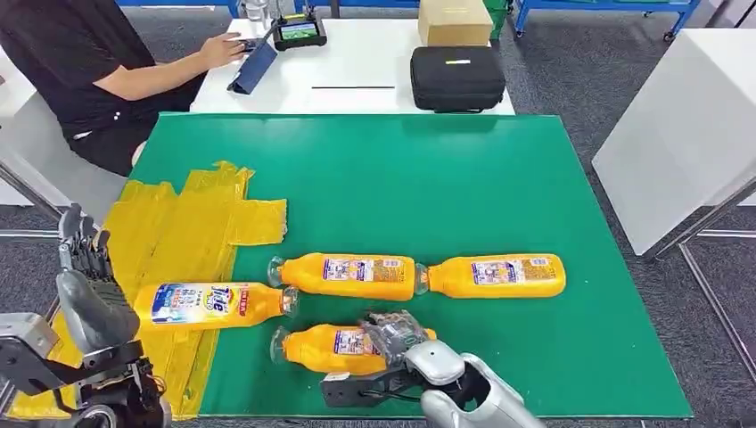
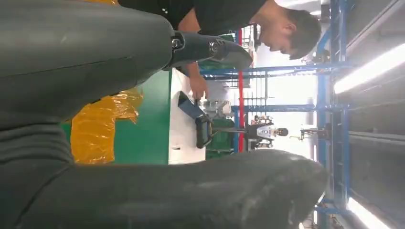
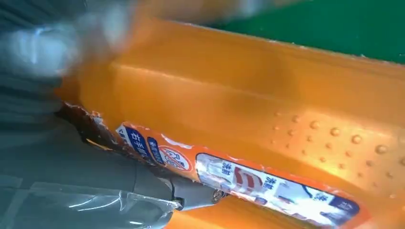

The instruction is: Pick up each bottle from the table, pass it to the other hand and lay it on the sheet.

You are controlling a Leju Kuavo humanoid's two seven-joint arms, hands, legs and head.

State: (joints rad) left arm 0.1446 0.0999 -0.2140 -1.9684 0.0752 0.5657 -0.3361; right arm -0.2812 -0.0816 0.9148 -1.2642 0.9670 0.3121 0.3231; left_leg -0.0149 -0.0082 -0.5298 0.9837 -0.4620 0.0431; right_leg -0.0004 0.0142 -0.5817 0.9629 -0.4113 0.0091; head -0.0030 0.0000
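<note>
The right hand (image 1: pixel 397 334) rests on the body of the nearest bottle (image 1: pixel 330 348), lying near the table's (image 1: pixel 428 178) front edge; whether its fingers have closed I cannot tell; the left hand (image 1: pixel 85 267) waits open over the yellow sheet (image 1: pixel 178 232). The bottle looks full, so heavy, stiff and slick; best gripped mid-body across the label.

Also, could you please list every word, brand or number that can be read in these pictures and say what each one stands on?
"Tide": on the label of the bottle on the yellow sheet.
Labels on the two far bottles: too small to read.
Label on the near bottle under the right hand: print too blurred to read in the right wrist view.
Tablet screen: too small to read.
</note>
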